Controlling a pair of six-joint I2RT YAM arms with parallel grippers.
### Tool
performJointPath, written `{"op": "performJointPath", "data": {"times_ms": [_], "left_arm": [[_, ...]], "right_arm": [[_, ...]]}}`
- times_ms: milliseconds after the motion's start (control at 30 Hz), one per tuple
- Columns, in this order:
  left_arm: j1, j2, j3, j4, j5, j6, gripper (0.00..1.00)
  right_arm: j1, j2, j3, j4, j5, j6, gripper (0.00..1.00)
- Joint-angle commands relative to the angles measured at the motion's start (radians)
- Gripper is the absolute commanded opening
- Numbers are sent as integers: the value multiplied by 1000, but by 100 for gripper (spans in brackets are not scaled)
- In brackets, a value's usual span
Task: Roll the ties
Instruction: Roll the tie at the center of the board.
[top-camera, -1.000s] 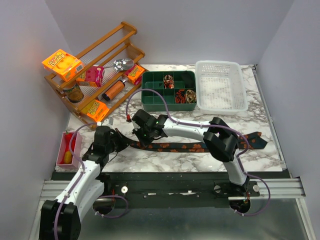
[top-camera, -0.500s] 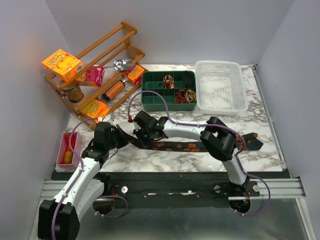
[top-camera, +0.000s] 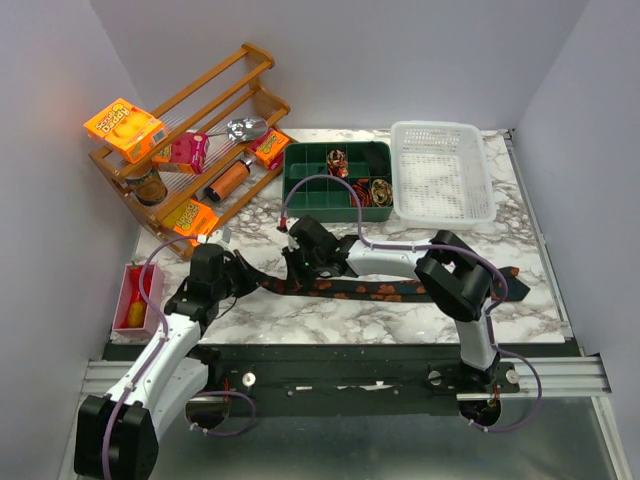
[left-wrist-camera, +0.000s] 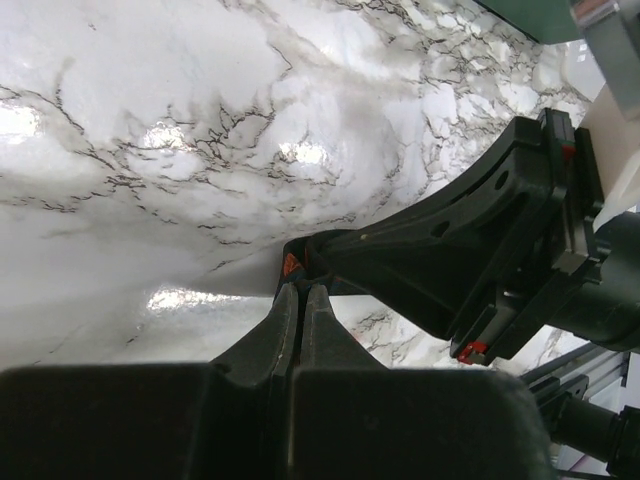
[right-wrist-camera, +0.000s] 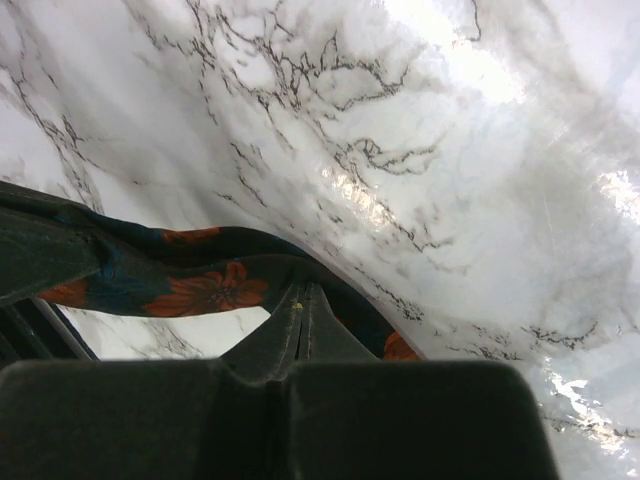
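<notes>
- Dark brown-black fabric blotched with orange-red: one tie (top-camera: 400, 292) lies unrolled on the marble desk (top-camera: 330, 318). It starts at the two tools and runs off to the right past the right arm's elbow, so its wide end lies well to the right of the right tool.
- The left tool (top-camera: 247, 280) is clenched on the tie's narrow left end. In its wrist view the fingertips (left-wrist-camera: 283, 310) meet, with a sliver of red cloth pinched at their tip.
- The right tool (top-camera: 298, 274) is just to the right of the left tool and is clenched on the same tie. In its wrist view the fingers (right-wrist-camera: 285, 335) press together where the flowered cloth crosses their tip.
- Beyond the right tool, at the far side of the desk, a green compartment box (top-camera: 300, 185) holds rolled ties (top-camera: 337, 161) as small patterned coils in several compartments.
- A white mesh basket (top-camera: 442, 172) stands just to the right of that box.
- Beyond the left tool and to its left, a wooden rack (top-camera: 200, 95) carries an orange box (top-camera: 123, 128) and other small packets.
- A pink tray (top-camera: 128, 285) sits to the left of the left tool, at the desk's edge.
</notes>
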Motion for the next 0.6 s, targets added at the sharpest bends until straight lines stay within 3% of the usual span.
{"op": "performJointPath", "data": {"times_ms": [0, 300, 567], "left_arm": [[-5, -6, 28, -10, -35, 8, 0], [-6, 41, 48, 7, -32, 10, 0], [-17, 60, 52, 23, -14, 10, 0]], "right_arm": [[-2, -60, -32, 78, -40, 15, 1], [-2, 2, -2, 83, -134, 13, 1], [0, 66, 39, 71, -94, 22, 1]]}}
